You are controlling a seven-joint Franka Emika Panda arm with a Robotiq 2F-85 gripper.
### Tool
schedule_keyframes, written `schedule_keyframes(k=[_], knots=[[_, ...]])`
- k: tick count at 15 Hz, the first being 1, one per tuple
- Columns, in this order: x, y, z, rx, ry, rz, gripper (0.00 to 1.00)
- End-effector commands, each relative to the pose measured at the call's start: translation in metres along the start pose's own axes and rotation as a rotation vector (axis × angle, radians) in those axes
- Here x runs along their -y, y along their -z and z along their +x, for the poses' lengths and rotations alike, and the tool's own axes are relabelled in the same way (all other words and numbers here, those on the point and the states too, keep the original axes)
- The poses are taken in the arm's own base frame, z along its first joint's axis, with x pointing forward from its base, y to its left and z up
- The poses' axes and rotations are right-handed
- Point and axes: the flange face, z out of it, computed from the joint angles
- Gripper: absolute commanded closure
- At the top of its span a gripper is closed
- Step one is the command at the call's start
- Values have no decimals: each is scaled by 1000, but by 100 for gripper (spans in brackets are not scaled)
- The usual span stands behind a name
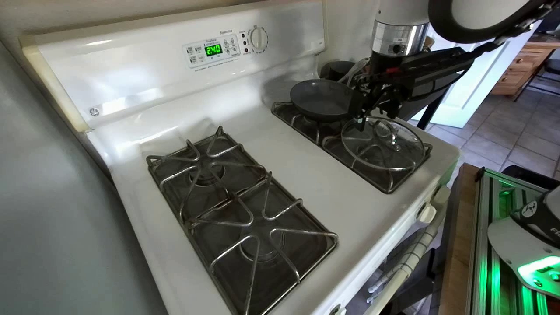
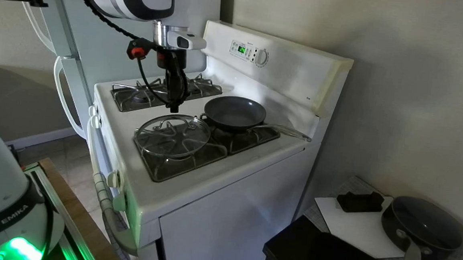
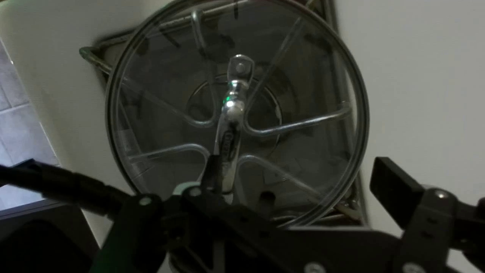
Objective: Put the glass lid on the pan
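One white stove point(image 1: 315, 175) takes up much of both exterior views. A robot arm point(image 2: 145, 0), mounted before the stove's front, reaches out over it. Metal burner grates point(image 1: 243, 206) line the stove's top in two strips. The pan point(image 2: 236, 111) sits on the grates at the stove's rear, its grey floor open to view. A dark pot point(image 2: 426, 224), its grey inside showing, stands beyond the stove's side. The glass lid point(image 1: 383, 145) lies on the grates at the stove's front, its silvery handle point(image 3: 229, 132) upward. Above the stove, near the lid, hangs the gripper point(image 3: 299, 170), its fingers point(image 3: 395, 189) released and spread wide; whether they touch the lid I cannot tell. A green clock point(image 1: 213, 49) glows on the stove's back panel point(image 1: 148, 65).
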Motion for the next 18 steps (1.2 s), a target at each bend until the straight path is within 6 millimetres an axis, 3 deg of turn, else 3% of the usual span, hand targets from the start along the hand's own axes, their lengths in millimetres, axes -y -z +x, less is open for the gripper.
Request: schedule_keyframes(k=[1, 12, 13, 16, 18], knots=[[-18, -7, -8, -31, -39, 20, 0], [-37, -23, -12, -6, -61, -16, 0], [-38, -24, -12, -2, -64, -16, 2], [-39, -26, -11, 5, -68, -22, 32], [-40, -26, -9, 4, -73, -24, 34]])
